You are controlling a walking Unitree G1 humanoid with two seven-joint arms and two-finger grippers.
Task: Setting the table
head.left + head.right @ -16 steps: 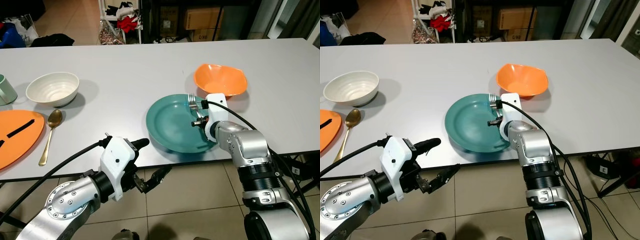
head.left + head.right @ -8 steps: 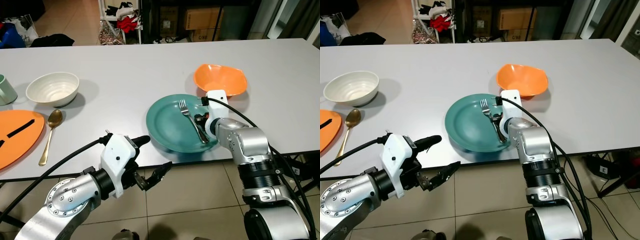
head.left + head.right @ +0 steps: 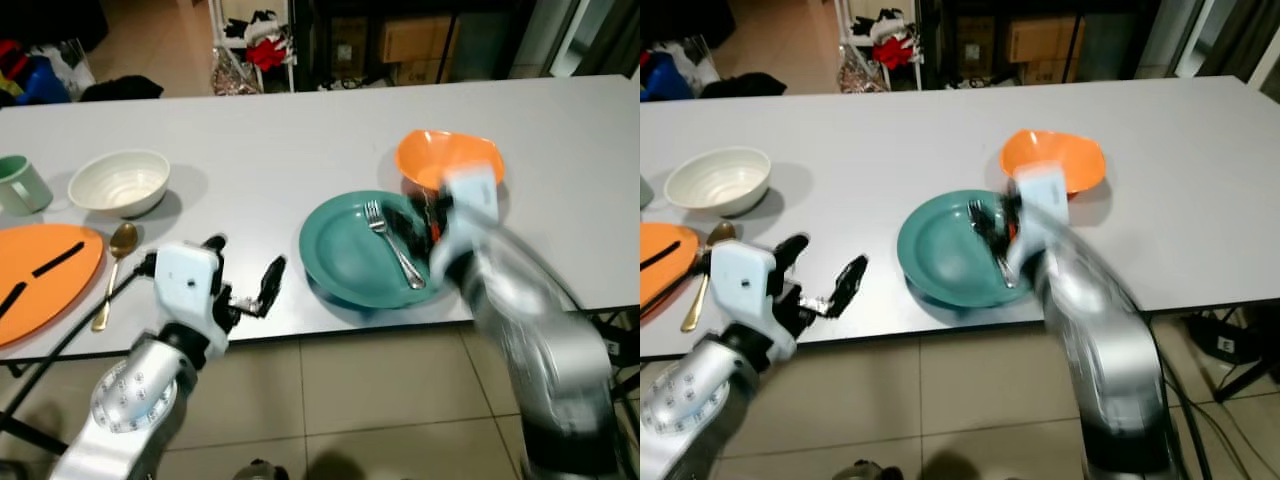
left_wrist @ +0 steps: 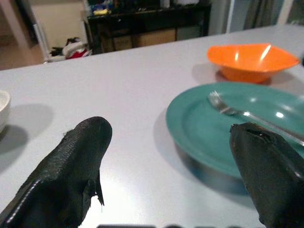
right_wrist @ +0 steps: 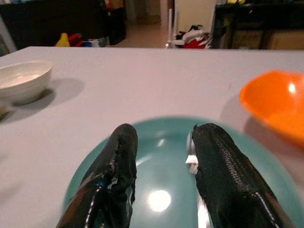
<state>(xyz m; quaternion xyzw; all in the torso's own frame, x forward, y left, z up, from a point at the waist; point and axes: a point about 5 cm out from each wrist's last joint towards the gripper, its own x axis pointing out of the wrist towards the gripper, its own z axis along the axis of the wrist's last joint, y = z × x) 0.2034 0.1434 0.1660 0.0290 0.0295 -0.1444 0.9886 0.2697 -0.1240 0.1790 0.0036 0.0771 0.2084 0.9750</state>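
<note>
Grey-white table (image 3: 300,130) first, long and mostly bare. On it, toward the robot's left: orange plate (image 3: 45,280) with black stripes, white bowl (image 3: 118,182), green mug (image 3: 20,184), gold spoon (image 3: 115,270) beside the plate. Toward the right: teal plate (image 3: 350,250) near the front edge, orange bowl (image 3: 450,160) just behind it. Silver fork (image 3: 392,243) lying loose inside the teal plate, tines pointing away from the robot.

Right gripper (image 5: 164,152) well above the teal plate, fingers parted, nothing between them, arm badly motion-blurred in the head views. Left gripper (image 4: 166,161) spread wide at the table's front edge, empty.

Probably mid-setting, fork still needing a proper spot beside the plate. Biggest risk: that fast right arm clipping the plate rim or orange bowl and shoving either off the near edge.
</note>
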